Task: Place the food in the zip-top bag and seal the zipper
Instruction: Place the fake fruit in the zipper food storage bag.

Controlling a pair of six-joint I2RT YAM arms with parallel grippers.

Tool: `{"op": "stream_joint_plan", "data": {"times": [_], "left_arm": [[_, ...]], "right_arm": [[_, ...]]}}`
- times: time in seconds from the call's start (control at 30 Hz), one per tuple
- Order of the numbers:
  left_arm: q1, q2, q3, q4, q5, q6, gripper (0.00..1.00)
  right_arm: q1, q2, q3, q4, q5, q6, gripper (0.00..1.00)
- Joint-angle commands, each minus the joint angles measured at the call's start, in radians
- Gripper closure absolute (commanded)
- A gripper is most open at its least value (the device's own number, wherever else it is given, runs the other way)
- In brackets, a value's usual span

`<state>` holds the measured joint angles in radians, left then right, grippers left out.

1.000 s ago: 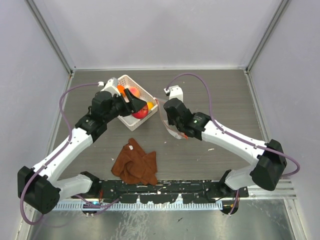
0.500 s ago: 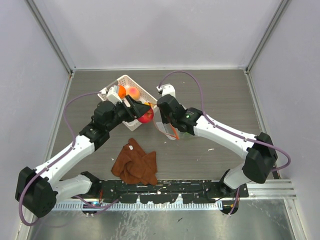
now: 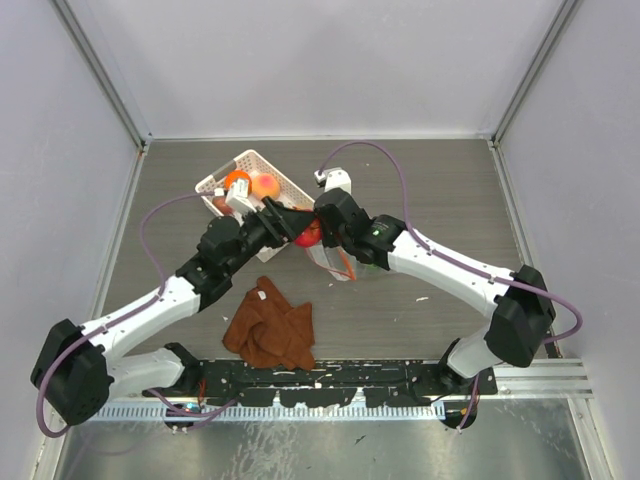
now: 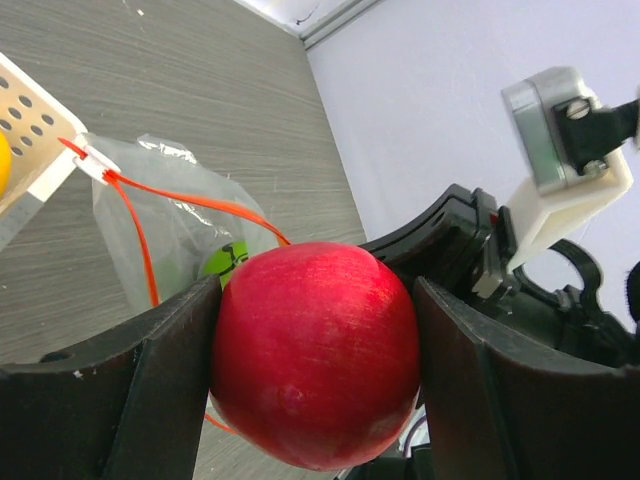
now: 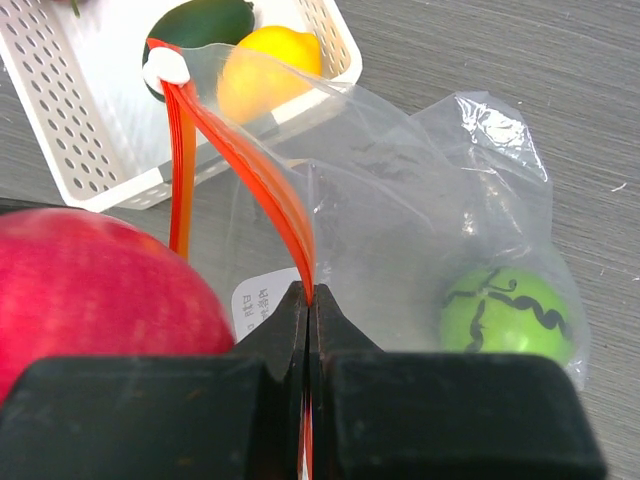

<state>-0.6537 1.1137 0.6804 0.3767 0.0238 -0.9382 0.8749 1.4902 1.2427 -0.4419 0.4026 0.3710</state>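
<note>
Left gripper (image 3: 300,228) is open wide around the red fruit (image 3: 309,236), one finger on each side of it, and carries it clear of the surface (image 3: 450,200). Right gripper (image 5: 308,300) is fully closed, pinching the orange-red zipper (image 5: 183,170) of the zip-top bag (image 5: 400,200) and holding that edge up so the mouth gapes.

Key relation: the red fruit sits just left of the right gripper, at the bag mouth, and looks not yet inside. The mouth's long axis runs from the pinch point away to the white slider end, which lies by the basket (image 5: 90,120) corner. The two zipper strips bow apart between those ends, and the gap faces the left gripper. The bag body trails to the right and near side on the surface, with a bright green fruit (image 5: 508,315) already in it.

Likely next move: push the red fruit right, between the strips, then let go. The left arm has the fruit and the right arm only holds the bag. Risk: the fruit catches the near strip and folds the mouth shut.

A yellow fruit (image 5: 268,70) and a dark green fruit (image 5: 205,20) lie in the basket.
</note>
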Motion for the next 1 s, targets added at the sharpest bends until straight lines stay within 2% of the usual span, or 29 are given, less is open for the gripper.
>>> {"op": "stream_joint_plan", "data": {"times": [0.0,0.4,0.6,0.83,0.97], "left_arm": [[-0.033,0.016,-0.033,0.139,-0.11,-0.008,0.87],[-0.098,0.104,-0.051,0.098,-0.213,0.069,0.84],[-0.151,0.112,-0.012,0.053,-0.289,0.14,0.75],[-0.178,0.094,0.024,0.019,-0.321,0.177,0.37],[-0.179,0.083,0.032,-0.002,-0.312,0.182,0.22]], "right_arm": [[0.003,-0.064,0.042,0.044,-0.013,0.023,1.0],[0.003,-0.121,-0.018,0.117,-0.064,0.038,1.0],[0.003,-0.136,-0.036,0.133,-0.09,0.038,1.0],[0.003,-0.15,-0.063,0.147,-0.096,0.046,1.0],[0.003,-0.154,-0.072,0.149,-0.089,0.048,1.0]]}}
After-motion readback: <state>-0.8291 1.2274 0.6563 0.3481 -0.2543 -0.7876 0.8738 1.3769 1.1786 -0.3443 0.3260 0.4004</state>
